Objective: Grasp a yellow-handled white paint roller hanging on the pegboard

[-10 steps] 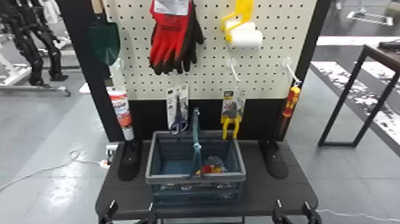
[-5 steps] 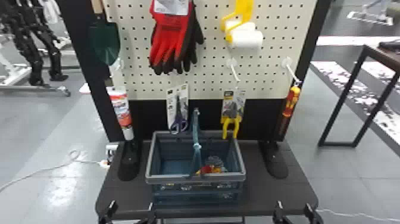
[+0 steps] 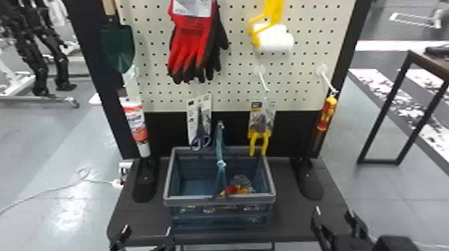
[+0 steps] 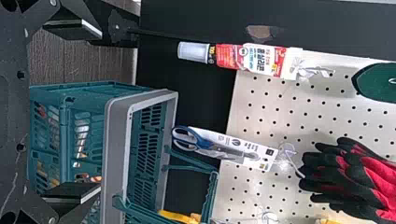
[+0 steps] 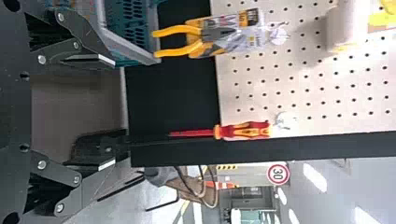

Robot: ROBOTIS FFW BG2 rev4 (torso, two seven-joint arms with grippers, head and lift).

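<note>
We saw the roller (image 3: 274, 40), a white cylinder on a yellow handle, hanging near the pegboard's (image 3: 234, 83) top edge, right of centre. The left gripper (image 3: 146, 231) and right gripper (image 3: 334, 218) held their jaws apart.

Yellow-handled white paint roller (image 3: 274, 40), hanging in the upper row of the pegboard (image 3: 234, 83), right of the board's centre in the head view. The short white sleeve lay horizontal against the panel. The yellow frame curved round its left end and rose to the handle above, which ran past the top edge, so the hook could not be made out. The pegboard was cream-white, evenly perforated and upright. The right wrist view caught the sleeve (image 5: 343, 21) at its edge.
</note>
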